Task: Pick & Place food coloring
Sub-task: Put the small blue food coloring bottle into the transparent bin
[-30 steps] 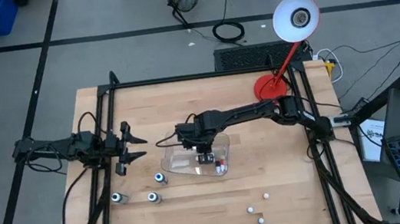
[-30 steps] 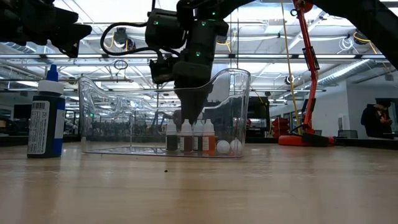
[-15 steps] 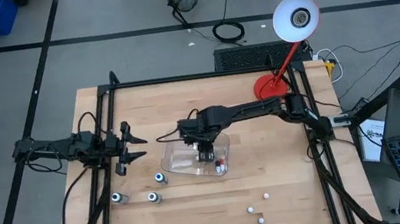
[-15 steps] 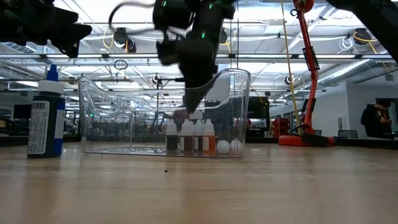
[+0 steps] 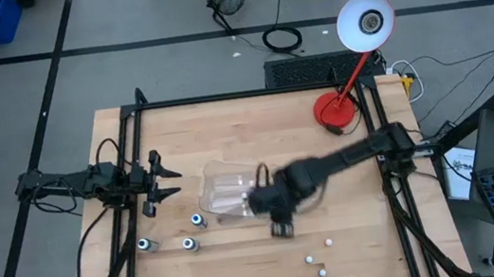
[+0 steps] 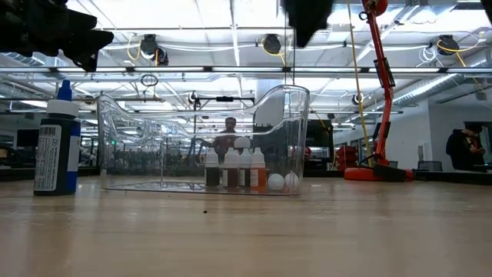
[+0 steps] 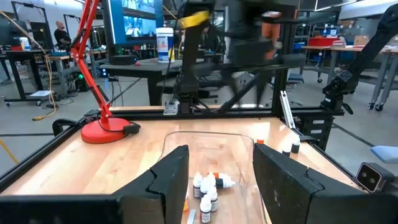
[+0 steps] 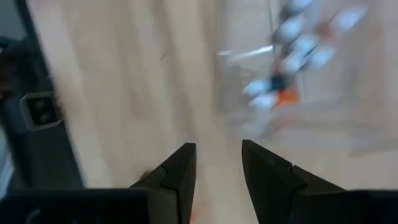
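Several small food coloring bottles stand upright in the near right corner of the clear tray, which rests on the table's middle. More bottles stand loose on the wood at the near left, and tiny white balls at the near right. My right gripper hangs blurred above the table just past the tray's near side, pointing down, open with nothing between its fingers. My left gripper waits level at the left edge, open and facing the tray.
A red desk lamp stands at the far right corner. Black frame rails run along the table's left, right and far sides. A larger blue-capped bottle stands left of the tray in the low view. A person shows in the room behind.
My right gripper has risen out of the tray, where it stood over the bottles, and swung toward the table's near edge and a little right, rolling as it went. The bottles stay standing in the tray.
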Motion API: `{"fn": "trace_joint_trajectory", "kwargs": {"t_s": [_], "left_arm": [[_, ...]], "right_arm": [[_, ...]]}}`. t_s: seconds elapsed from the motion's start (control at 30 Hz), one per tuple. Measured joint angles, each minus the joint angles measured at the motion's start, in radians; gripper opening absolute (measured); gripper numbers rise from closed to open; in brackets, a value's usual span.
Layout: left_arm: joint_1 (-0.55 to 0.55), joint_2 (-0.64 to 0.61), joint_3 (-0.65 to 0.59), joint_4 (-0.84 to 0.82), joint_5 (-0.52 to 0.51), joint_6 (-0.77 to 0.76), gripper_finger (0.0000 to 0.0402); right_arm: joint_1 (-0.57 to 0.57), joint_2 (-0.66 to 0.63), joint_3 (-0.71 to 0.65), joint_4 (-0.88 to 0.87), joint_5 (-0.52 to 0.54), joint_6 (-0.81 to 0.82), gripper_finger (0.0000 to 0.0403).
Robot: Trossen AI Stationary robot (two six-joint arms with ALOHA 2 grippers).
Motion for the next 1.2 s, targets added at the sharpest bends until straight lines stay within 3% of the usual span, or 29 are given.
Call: {"fn": "trace_joint_trajectory", "kwargs": {"t_s": [0.23, 0.37, 0.63, 0.73, 0.97, 1.2], "left_arm": [[0.0, 0.0, 0.0, 0.0, 0.0, 0.0, 0.0182], [0.0, 0.0, 0.0, 0.0, 0.0, 0.0, 0.0182], [0.0, 0.0, 0.0, 0.0, 0.0, 0.0, 0.0182], [0.0, 0.0, 0.0, 0.0, 0.0, 0.0, 0.0182], [0.0, 0.0, 0.0, 0.0, 0.0, 0.0, 0.0182], [0.0, 0.0, 0.0, 0.0, 0.0, 0.0, 0.0182]], "right_arm": [[0.226, 0.002, -0.005, -0.071, 0.064, 0.321, 0.0107], [0.329, 0.003, -0.009, -0.201, 0.113, 0.495, 0.0099], [0.416, -0.013, -0.158, -0.228, 0.158, 0.615, 0.0099], [0.405, -0.01, -0.237, -0.206, 0.113, 0.641, 0.0114], [0.39, -0.011, -0.316, 0.081, -0.174, 0.689, 0.0165], [0.444, -0.011, -0.319, 0.168, -0.153, 0.703, 0.0177]]}}
